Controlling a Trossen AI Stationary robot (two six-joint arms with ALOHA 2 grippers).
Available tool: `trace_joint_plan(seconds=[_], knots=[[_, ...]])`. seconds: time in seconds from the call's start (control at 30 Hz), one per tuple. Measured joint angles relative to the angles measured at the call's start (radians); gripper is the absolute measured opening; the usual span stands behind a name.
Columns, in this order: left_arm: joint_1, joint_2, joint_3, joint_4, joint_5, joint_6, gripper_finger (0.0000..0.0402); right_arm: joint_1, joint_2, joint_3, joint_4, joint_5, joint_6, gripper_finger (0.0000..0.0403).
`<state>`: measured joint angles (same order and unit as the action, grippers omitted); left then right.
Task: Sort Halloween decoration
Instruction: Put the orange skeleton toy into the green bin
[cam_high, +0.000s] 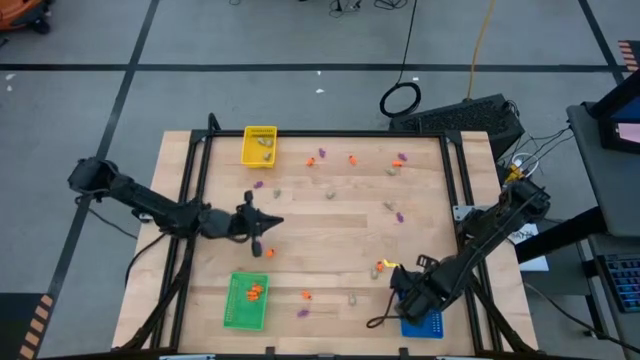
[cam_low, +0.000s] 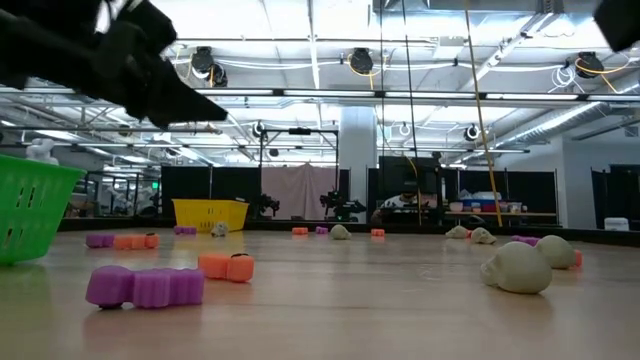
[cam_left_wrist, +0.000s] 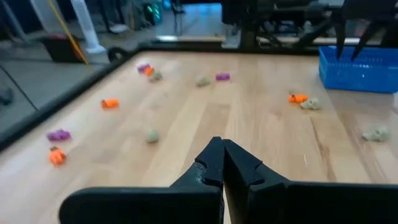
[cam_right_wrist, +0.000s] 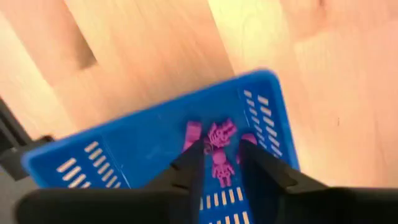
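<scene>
Purple skeleton trinket (cam_right_wrist: 221, 167) sits directly between the right gripper's (cam_right_wrist: 219, 163) parted fingers, over the floor of the blue tray (cam_right_wrist: 124, 158); whether it hangs free, drops, or already rests there cannot be told. More purple pieces (cam_right_wrist: 214, 134) lie just beyond the fingertips in the same tray. Jaws stand apart with a clear gap either side of the piece, so it reads as released, not grasped.

Left gripper (cam_left_wrist: 222, 149) hovers above the bare wood, well apart from the right one, fingers pressed together and holding nothing. Ahead of it the loose trinkets scatter: an orange piece (cam_left_wrist: 110, 103), a beige-grey lump (cam_left_wrist: 152, 135), a purple one (cam_left_wrist: 59, 134) off to one side, none touching the fingers.

Handling judgement: these pieces look like light, stiff moulded plastic, tiny against the fingers, likely to skid or flick away on smooth wood. Best hold is probably across the narrow body, fingertips straddling from above, closing gently. Rounded beige-grey ones (cam_low: 518, 266) may roll.

Green tray (cam_high: 246, 300) and yellow tray (cam_high: 259, 146) hold sorted pieces.
</scene>
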<state>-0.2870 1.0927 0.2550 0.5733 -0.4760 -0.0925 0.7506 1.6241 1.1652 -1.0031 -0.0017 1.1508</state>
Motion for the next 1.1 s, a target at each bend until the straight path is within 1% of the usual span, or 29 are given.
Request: trace_joint_plan(seconds=[0.1,0.17,0.27,0.37,0.43,0.53,0.67,0.9,0.93,1.0,1.1], knots=[[0.111,0.0,0.0,-0.003,0.139,0.011,0.0,-0.04,-0.004,0.02,0.0,0.001,-0.059,0.0024],[0.178,0.0,0.0,0.007,0.213,0.03,0.0,-0.071,-0.016,0.02,-0.003,0.012,-0.102,0.0007],[0.264,0.0,0.0,0.04,0.314,0.065,0.0,-0.126,-0.047,0.021,-0.02,0.063,-0.165,0.001],[0.341,0.0,0.0,0.057,0.403,0.077,0.0,-0.2,-0.088,0.021,-0.06,0.136,-0.258,0.0002],[0.39,0.0,0.0,0.058,0.454,0.08,0.0,-0.267,-0.114,0.021,-0.089,0.175,-0.333,0.0002],[0.455,0.0,0.0,0.058,0.525,0.081,0.0,-0.402,-0.142,0.021,-0.131,0.226,-0.468,0.0001],[0.528,0.0,0.0,0.061,0.561,0.107,0.0,-0.617,-0.169,0.021,-0.123,0.287,-0.703,0.0001],[0.632,0.0,0.0,0.035,0.654,0.127,0.0,-1.0,-0.166,0.021,-0.032,0.289,-1.091,0.0002],[0.641,0.0,0.0,0.027,0.662,0.13,0.0,-1.045,-0.164,0.021,-0.025,0.283,-1.135,0.0004],[0.657,0.0,0.0,0.012,0.667,0.135,0.0,-1.124,-0.159,0.013,0.005,0.237,-1.217,0.0012],[0.674,0.0,0.0,0.001,0.668,0.144,0.0,-1.227,-0.157,-0.013,0.05,0.165,-1.301,0.0036]])
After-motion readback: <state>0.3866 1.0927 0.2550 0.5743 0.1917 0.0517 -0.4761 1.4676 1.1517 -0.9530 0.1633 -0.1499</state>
